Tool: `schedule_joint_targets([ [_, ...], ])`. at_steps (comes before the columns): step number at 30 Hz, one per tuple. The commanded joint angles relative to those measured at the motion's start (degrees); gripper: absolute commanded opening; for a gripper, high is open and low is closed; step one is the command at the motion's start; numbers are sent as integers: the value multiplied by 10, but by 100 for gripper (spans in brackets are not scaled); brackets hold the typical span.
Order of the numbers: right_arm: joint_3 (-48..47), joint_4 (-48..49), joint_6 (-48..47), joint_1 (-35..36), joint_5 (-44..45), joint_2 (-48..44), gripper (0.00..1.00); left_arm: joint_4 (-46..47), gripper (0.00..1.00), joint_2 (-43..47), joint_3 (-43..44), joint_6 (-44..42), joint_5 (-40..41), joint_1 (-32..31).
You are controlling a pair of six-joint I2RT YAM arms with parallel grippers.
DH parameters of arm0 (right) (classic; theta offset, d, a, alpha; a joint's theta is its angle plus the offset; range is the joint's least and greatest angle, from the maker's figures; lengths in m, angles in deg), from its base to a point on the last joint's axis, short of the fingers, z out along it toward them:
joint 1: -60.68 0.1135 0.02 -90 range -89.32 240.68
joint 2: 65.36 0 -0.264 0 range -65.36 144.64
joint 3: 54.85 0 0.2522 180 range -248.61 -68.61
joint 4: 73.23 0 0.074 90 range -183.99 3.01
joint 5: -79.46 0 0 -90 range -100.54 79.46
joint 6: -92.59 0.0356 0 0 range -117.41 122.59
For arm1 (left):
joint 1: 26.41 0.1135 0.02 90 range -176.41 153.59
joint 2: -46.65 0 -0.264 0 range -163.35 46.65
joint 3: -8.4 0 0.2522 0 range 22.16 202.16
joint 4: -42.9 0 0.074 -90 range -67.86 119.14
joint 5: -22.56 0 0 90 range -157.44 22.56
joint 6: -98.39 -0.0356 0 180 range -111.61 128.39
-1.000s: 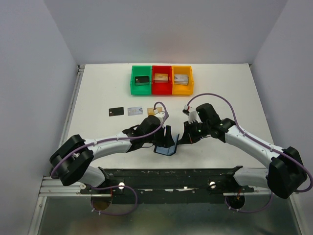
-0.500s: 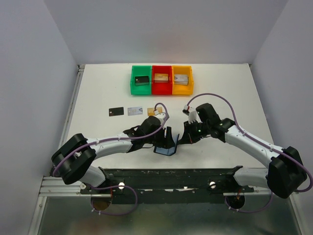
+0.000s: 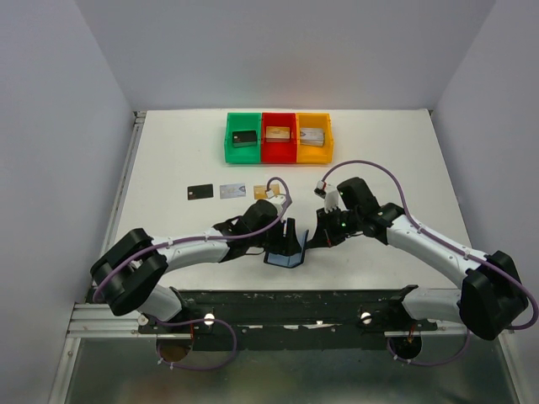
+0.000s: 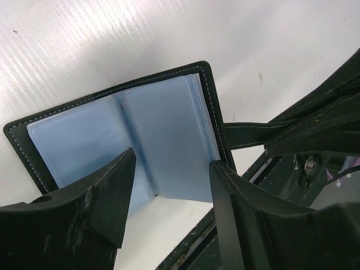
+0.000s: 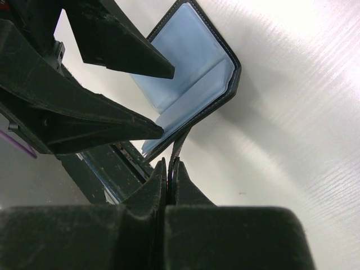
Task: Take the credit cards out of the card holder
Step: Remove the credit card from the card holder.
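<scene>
From above, I see the holder [image 3: 285, 252] held half-open above the table [image 3: 168, 160], just at 12 o'clock from the arm bases, with both grippers meeting over it. The left gripper [image 3: 286, 236] comes in from 9 o'clock and the right gripper [image 3: 310, 242] from 3 o'clock.

On my left wrist view the holder [image 4: 163, 129] shows its blue-grey sleeves inside a black stitched cover. The left gripper [image 4: 171, 163] has its fingers spread wide, one tip over the left sleeve and one at the right sleeve's edge. I cannot tell whether they touch the plastic.

On my right wrist view the right gripper [image 5: 169, 169] has its fingers pressed together, pinching a thin black flap that runs from the holder [image 5: 185, 62] at its 6 o'clock corner.

At 10 o'clock from the holder, a black card [image 3: 200, 192] and a silver card [image 3: 232, 191] lie flat in a row, apart from each other. A tan card [image 3: 259, 192] sits next to them, partly hidden by the left arm. I cannot tell whether the sleeves hold any card.

At 12 o'clock, well apart, stand the green, red and yellow bins [image 3: 279, 151].
</scene>
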Motion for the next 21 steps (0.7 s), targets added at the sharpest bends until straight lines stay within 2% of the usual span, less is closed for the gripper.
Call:
schedule_joint_targets([
  [1,-13,-7,-10,-5,-18,5,0,13,66,-13,-7,0,-12,-5],
  [11,-16,-10,-9,-5,-19,5,0,6,65,-20,-9,0,-2,-7],
  [21,-20,-17,-10,-5,-19,1,0,-48,63,-14,-4,2,66,-6],
])
